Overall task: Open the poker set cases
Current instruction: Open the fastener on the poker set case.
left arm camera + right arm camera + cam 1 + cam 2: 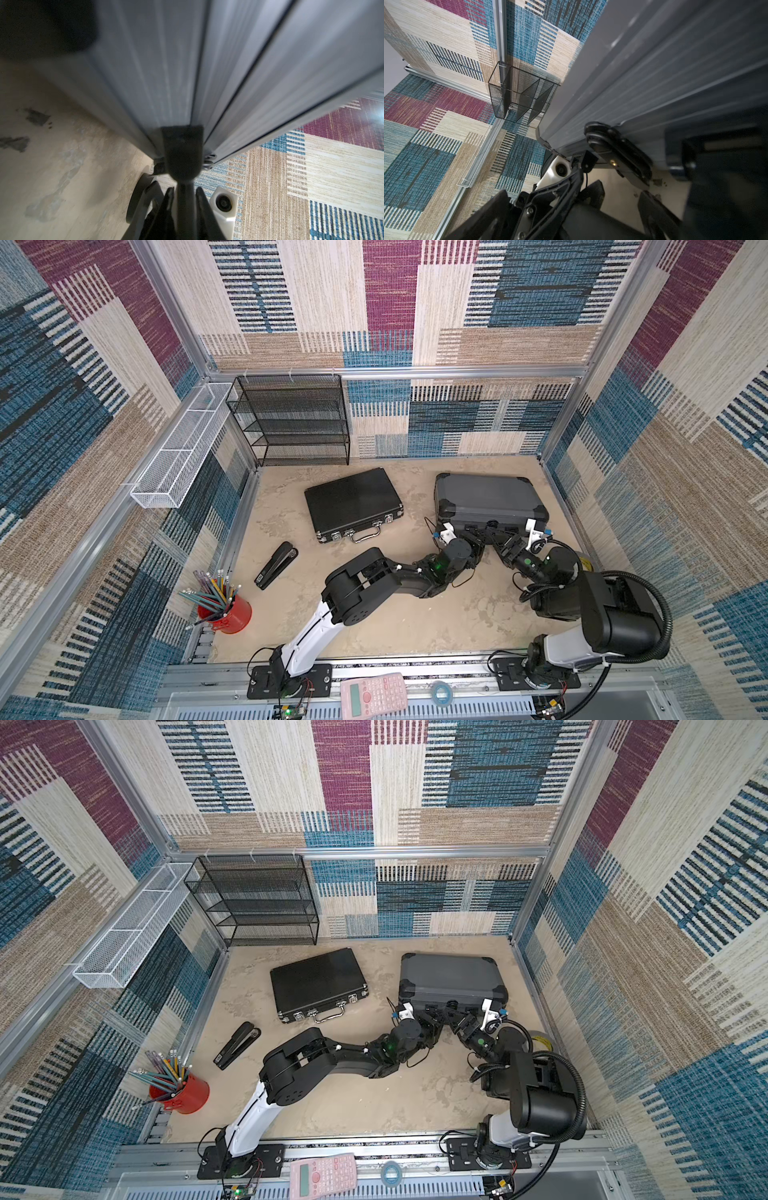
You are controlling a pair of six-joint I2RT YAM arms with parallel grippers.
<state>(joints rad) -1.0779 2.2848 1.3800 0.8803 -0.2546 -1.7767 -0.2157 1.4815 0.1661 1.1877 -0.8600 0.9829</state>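
L claw (185, 189) clamps black handle (182, 145) on grey case (488, 497); R claw (496, 540) gapes wide beside. Risk: w/o bracing, pull drags case across surface (374, 605), or handle slips.

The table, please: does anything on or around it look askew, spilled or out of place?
Nothing looks spilled or damaged. The black case lies skewed to the table edges, unlike the grey case. A pink calculator and a tape roll sit on the front rail, off the table.
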